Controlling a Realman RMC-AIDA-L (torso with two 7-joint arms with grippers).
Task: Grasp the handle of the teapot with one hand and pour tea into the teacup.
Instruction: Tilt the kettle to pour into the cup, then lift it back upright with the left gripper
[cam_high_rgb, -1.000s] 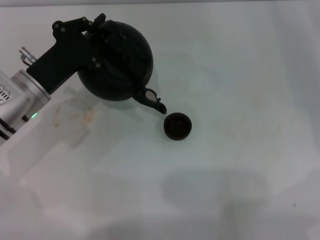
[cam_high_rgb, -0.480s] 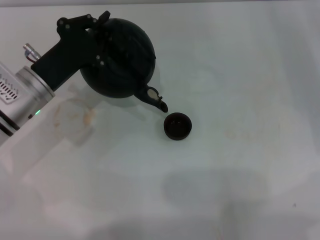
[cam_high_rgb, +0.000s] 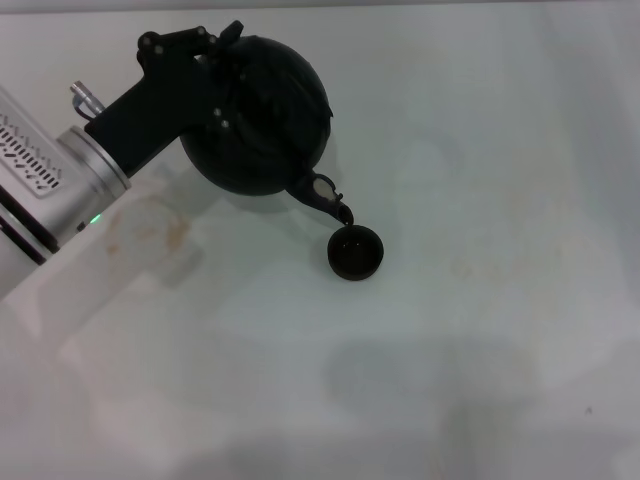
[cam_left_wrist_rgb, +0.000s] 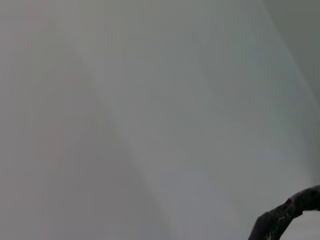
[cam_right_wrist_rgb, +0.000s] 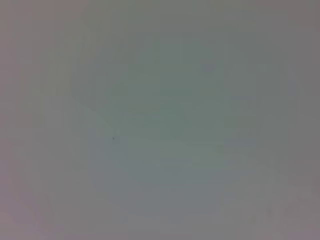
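In the head view the round matte black teapot (cam_high_rgb: 262, 115) hangs tilted in the air at the upper left, lifted off the white table (cam_high_rgb: 480, 300). Its short spout (cam_high_rgb: 330, 200) points down and sits right over the rim of the tiny dark teacup (cam_high_rgb: 355, 252). My left gripper (cam_high_rgb: 205, 60) is shut on the teapot's handle, which is mostly hidden behind the gripper and pot. A dark rough piece of the handle (cam_left_wrist_rgb: 285, 215) shows in the left wrist view. My right gripper is out of view.
A faint brownish stain (cam_high_rgb: 150, 235) marks the table to the left of the teacup. The right wrist view shows only bare pale surface.
The left arm has carried the teapot to the right and tilted it further. The spout has moved from beside the teacup to over its rim. The teacup has not moved.
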